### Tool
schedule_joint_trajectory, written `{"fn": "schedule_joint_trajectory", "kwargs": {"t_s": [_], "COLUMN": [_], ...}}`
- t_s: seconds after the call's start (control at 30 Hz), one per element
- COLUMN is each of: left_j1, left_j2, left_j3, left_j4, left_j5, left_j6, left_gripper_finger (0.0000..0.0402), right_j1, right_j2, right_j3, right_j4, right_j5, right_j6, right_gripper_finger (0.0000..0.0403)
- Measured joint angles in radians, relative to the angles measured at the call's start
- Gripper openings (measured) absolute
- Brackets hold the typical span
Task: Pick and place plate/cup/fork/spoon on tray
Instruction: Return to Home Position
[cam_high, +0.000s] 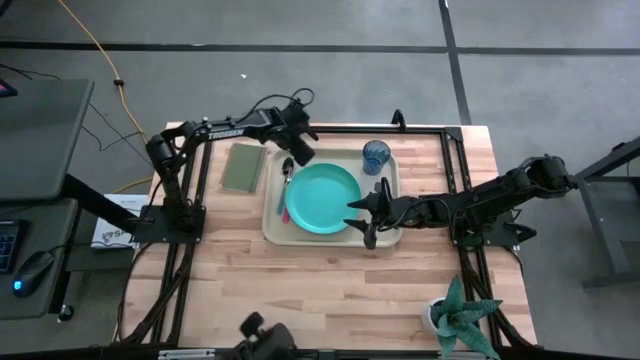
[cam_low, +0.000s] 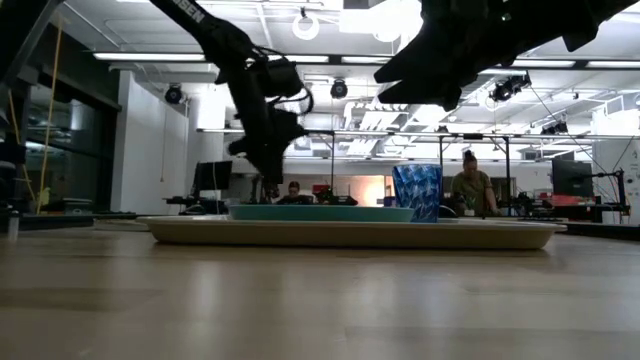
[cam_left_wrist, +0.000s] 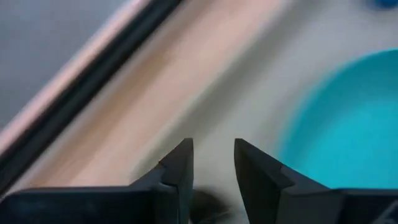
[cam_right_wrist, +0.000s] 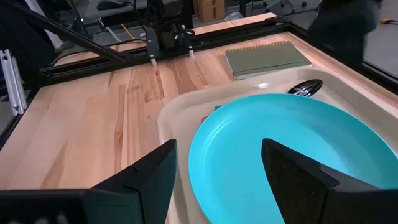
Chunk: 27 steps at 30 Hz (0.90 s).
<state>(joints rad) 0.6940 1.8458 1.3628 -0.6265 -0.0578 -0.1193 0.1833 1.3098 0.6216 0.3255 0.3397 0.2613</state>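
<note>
Tray (cam_high: 272, 226) sitting mid-bench (cam_high: 330, 290), long side running across. Plate (cam_high: 323, 198) flat inside tray, roughly centred, filling about half its width. Cup (cam_high: 376, 156) upright in the tray's far right corner, apart from the plate rim; seen in low view as blue tumbler (cam_low: 416, 192) standing above the plate edge. Spoon (cam_high: 287, 172) lying in the tray along its left side, dark bowl toward the far edge, teal handle running toward the near side just beside the plate. Fork (cam_high: 286, 208) alongside the spoon handle, only a sliver of pink showing between spoon and plate; contact between the two not resolvable. Olive-green notebook (cam_high: 243, 166) on bench left of tray, outside it. Left gripper (cam_high: 300, 152) hanging over the tray's far left corner near the spoon bowl; fingers (cam_left_wrist: 180, 168) slightly parted in left wrist view, narrow gap, nothing between them. Right gripper (cam_high: 372, 213) over the tray's right side at the plate's right rim; fingers (cam_right_wrist: 149, 177) spread wide, empty, plate visible through the gap. Potted plant (cam_high: 460, 318) at near right corner of bench. Person (cam_low: 472, 186) seated in room beyond.
</note>
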Motion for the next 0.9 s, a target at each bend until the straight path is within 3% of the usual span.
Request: {"fn": "schedule_joint_trajectory", "kwargs": {"t_s": [0.1, 0.3, 0.6, 0.73, 0.9], "left_j1": [-0.039, -0.139, -0.32, -0.451, -0.599], "left_j2": [-0.001, -0.082, -0.39, -0.572, -0.814], "left_j3": [0.0, 0.0, -0.019, -0.153, -0.444], "left_j4": [0.096, 0.299, 0.355, 0.441, 0.606], "left_j5": [0.098, 0.103, 0.103, 0.106, 0.025], "left_j6": [0.033, 0.071, 0.122, 0.124, 0.107], "left_gripper_finger": [0.0091, 0.0081, 0.0076, 0.0076, 0.0076], "right_j1": [0.0, 0.01, 0.014, 0.014, 0.014], "right_j2": [0.0, 0.0, 0.0, 0.0, 0.0], "right_j3": [0.0, 0.0, 0.0, 0.0, 0.0], "right_j4": [-0.001, 0.0, 0.002, 0.011, 0.034], "right_j5": [0.0, 0.077, 0.083, 0.082, 0.08], "right_j6": [0.0, 0.0, -0.008, -0.007, -0.013], "right_gripper_finger": [0.0227, 0.0227, 0.0227, 0.0227, 0.0227]}}
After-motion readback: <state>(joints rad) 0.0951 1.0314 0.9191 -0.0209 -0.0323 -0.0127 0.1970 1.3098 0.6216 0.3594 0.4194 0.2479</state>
